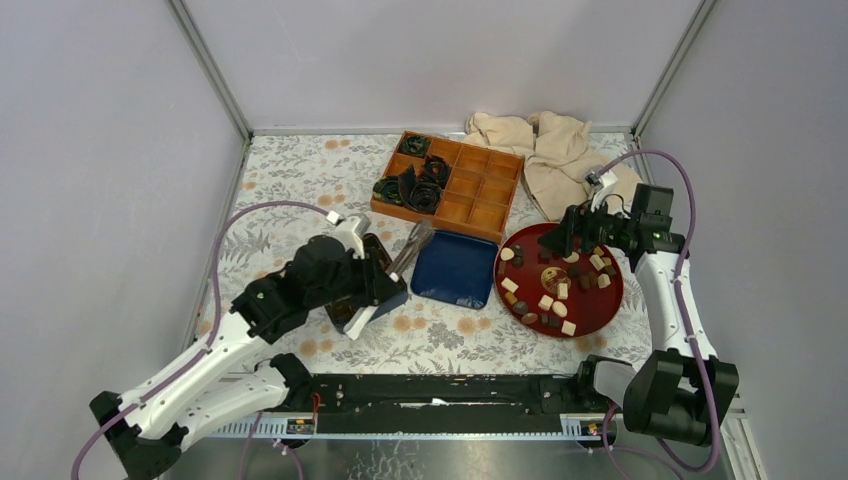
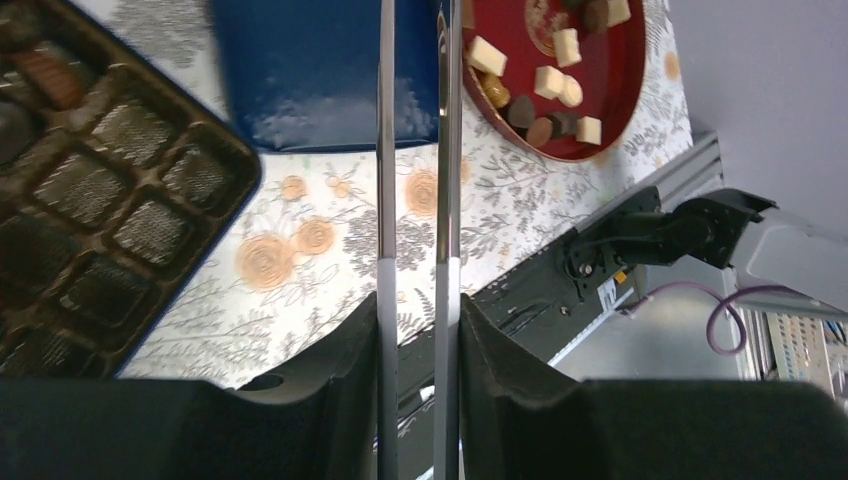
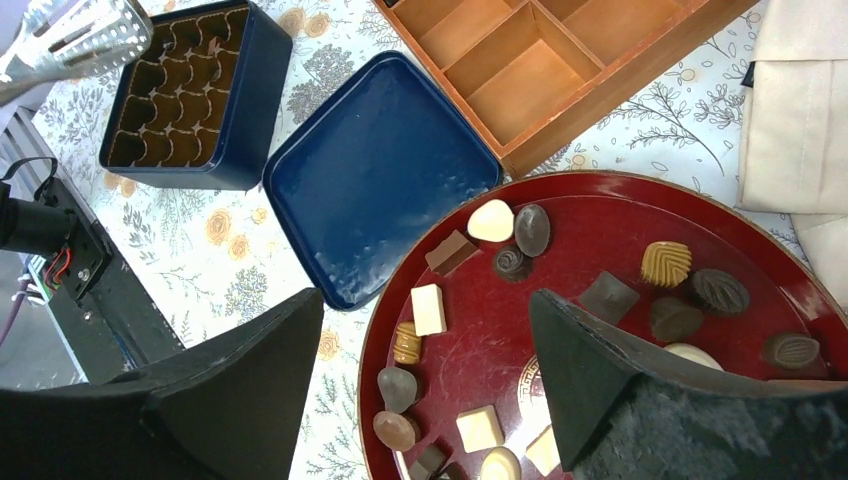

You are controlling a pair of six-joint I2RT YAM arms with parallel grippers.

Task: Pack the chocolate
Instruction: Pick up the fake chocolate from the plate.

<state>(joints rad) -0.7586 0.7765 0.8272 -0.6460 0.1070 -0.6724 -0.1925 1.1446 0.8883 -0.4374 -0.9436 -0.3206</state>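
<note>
The chocolate [image 1: 548,301] lies as several small brown and cream pieces on a round red plate [image 1: 610,300]. My right gripper [image 1: 578,225] hangs open over the plate's far side; in its wrist view [image 3: 425,295] a white square piece [image 3: 428,308] and other chocolate show between the spread fingers. My left gripper [image 1: 385,265] is shut on metal tongs [image 1: 412,245], whose two thin arms [image 2: 385,150] run out between its fingers [image 2: 418,310] toward the plate [image 2: 625,90]. A blue box with a dark compartment tray [image 3: 190,95] sits under the left arm.
A blue lid [image 1: 455,268] lies between box and plate. A wooden divided box [image 1: 480,195] with black paper cups [image 1: 415,190] stands at the back. A beige cloth [image 1: 550,150] is bunched at the back right. The tongs' perforated head [image 3: 70,35] shows near the box.
</note>
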